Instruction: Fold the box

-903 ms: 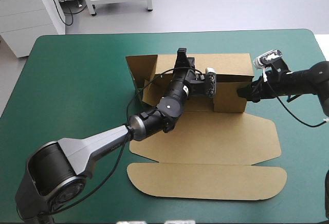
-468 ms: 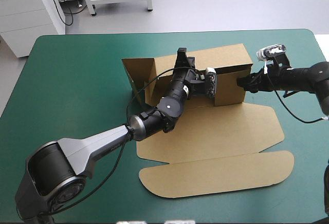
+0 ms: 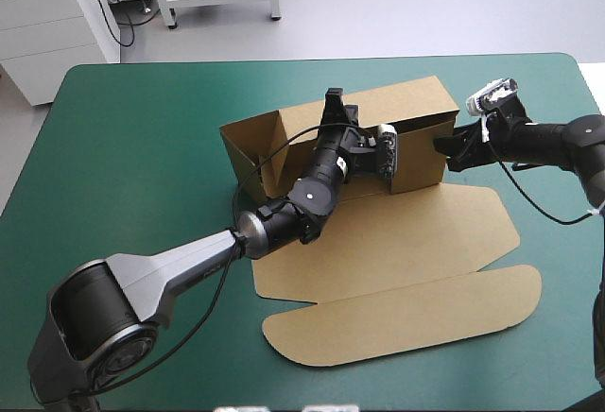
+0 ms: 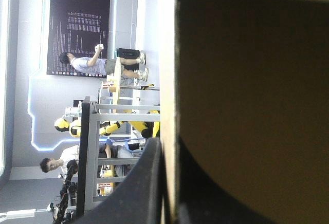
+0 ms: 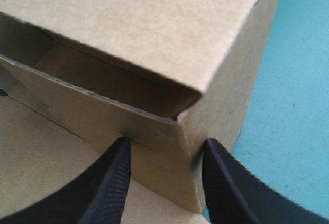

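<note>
Hold firm with the left pincer (image 3: 333, 102), clenched on the top wall of the box (image 3: 397, 242) on the teal-green surface (image 3: 142, 147), and press the released right pincer (image 5: 165, 144), astride the box's right-end corner, squarely inward, avoiding creases and skew.

White cabinet (image 3: 57, 29) on pale floor (image 3: 397, 6)

The left gripper (image 4: 169, 154) pinches a wall's edge of the brown box (image 4: 247, 80) (its broad face in shadow).
</note>
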Controlling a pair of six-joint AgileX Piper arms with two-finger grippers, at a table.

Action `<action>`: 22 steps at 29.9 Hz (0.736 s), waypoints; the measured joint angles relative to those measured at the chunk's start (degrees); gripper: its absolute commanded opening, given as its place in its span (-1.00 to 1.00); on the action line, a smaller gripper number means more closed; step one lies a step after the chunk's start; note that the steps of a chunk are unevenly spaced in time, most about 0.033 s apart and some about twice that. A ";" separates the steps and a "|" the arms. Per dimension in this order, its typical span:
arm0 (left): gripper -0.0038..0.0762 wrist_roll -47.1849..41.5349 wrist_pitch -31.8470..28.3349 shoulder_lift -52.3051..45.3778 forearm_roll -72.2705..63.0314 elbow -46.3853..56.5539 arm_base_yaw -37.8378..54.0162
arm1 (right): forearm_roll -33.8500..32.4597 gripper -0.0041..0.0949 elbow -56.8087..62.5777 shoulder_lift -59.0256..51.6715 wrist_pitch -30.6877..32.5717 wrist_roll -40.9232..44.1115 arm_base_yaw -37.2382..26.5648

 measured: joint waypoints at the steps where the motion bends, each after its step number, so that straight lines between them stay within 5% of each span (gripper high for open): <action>1: -0.92 0.00 0.00 0.00 -0.05 0.00 0.00 | 0.00 0.02 0.00 0.00 -0.21 -1.24 0.00; 13: -0.92 0.00 -0.36 0.00 -0.17 0.00 0.00 | 1.45 0.27 0.00 2.34 0.96 -7.56 0.00; 22: -0.92 0.00 0.16 0.00 -0.17 0.00 0.00 | 11.02 0.27 0.00 2.70 -0.02 -15.16 -0.04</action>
